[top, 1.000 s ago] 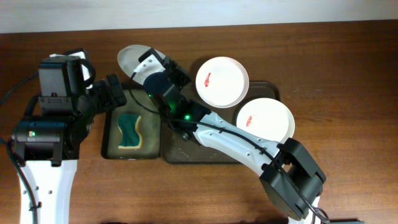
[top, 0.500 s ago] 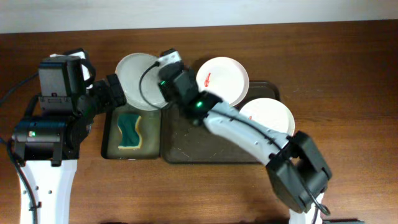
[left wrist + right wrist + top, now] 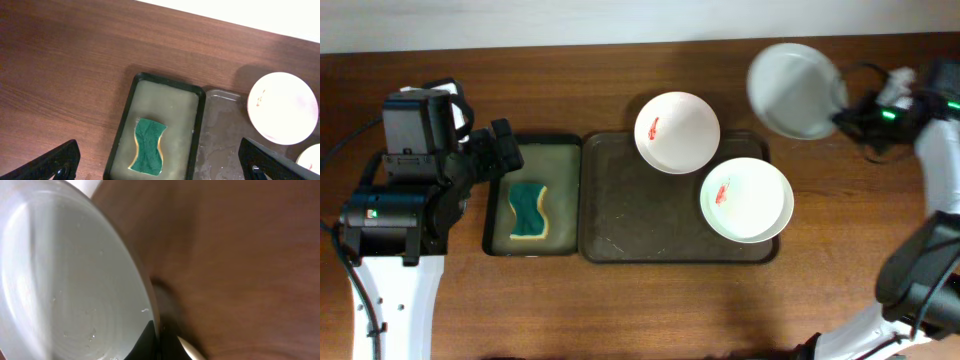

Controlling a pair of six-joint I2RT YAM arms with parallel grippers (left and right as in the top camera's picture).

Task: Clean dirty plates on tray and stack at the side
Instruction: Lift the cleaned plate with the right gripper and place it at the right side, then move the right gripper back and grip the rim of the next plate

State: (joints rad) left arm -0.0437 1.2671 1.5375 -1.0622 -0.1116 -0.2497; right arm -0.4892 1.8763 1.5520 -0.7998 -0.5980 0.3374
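Observation:
Two white plates with red smears sit on the dark brown tray (image 3: 640, 215): one at its back (image 3: 677, 131), also in the left wrist view (image 3: 282, 107), and one at its right (image 3: 746, 198). My right gripper (image 3: 847, 112) is shut on the rim of the pale bluish-green plate (image 3: 794, 90), held tilted above the table right of the tray. In the right wrist view this plate (image 3: 65, 280) fills the left half, wet, with no red showing. My left gripper (image 3: 160, 170) is open and empty above the sponge tray.
A narrow black tray (image 3: 562, 150) left of the brown tray holds a green sponge (image 3: 528, 210), also seen in the left wrist view (image 3: 147, 145). Bare wooden table (image 3: 840, 280) lies right of the brown tray.
My right arm has swung from just left of the middle across to the right side with the bluish-green plate. The left arm has not moved.

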